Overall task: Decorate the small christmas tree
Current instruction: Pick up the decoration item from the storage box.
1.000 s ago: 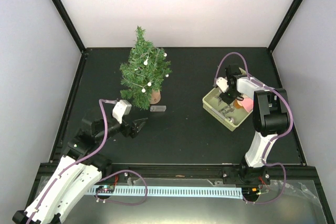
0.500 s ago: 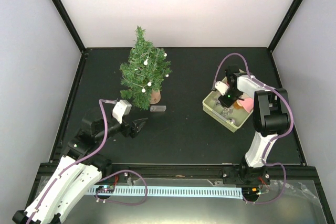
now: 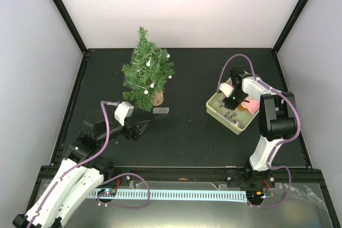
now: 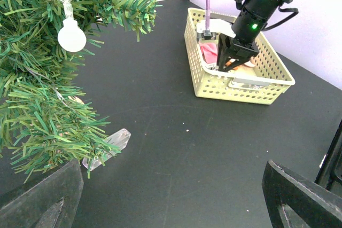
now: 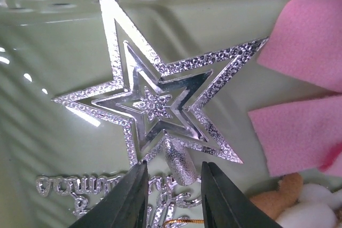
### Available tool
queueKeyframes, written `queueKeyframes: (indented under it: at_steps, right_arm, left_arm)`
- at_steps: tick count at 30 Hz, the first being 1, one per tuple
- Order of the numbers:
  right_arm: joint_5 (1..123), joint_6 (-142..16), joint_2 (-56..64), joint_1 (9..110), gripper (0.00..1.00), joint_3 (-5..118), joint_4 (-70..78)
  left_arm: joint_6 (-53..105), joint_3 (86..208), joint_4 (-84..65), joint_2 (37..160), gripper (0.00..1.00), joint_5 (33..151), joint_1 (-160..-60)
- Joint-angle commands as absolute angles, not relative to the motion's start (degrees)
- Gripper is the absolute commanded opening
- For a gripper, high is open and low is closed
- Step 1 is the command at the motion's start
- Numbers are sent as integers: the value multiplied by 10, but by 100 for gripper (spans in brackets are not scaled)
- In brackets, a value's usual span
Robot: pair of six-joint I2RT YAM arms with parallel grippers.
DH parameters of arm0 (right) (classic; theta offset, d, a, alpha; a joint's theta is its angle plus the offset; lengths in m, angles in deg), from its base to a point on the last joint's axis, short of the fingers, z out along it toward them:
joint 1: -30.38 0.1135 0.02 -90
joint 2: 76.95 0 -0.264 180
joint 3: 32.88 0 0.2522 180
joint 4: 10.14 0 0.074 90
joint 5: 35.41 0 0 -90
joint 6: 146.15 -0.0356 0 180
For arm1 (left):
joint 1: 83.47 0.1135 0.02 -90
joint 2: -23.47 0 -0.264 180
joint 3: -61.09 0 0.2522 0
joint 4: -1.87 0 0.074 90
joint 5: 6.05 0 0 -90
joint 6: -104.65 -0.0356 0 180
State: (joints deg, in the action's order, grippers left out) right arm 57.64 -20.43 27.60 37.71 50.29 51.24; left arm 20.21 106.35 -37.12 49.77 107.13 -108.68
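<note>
Reaching into the basket (image 4: 240, 92), right pincer (image 5: 171, 172) straddles the silver star's stem; left pincer (image 3: 144, 127) gapes.

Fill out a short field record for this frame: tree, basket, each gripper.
tree: small christmas tree upright, far left of the table, white bulb string on it
basket: yellow-green basket at right, holding a silver star and pink pieces
left gripper: open, empty, raised near the tree
right gripper: down in the basket, fingers either side of the star's stem; contact unclear
</note>
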Motion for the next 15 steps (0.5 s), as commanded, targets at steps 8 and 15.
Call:
queueKeyframes:
  at_steps: [8,15]
  right_arm:
    - [555,-205,312,378,30,487,473]
    - [555,-223,286,378,18,483,467]
  left_arm:
    - [198,1074,-368,493,94,1070,-1089]
    - [198,1073,-369,493,93,1070,-1089]
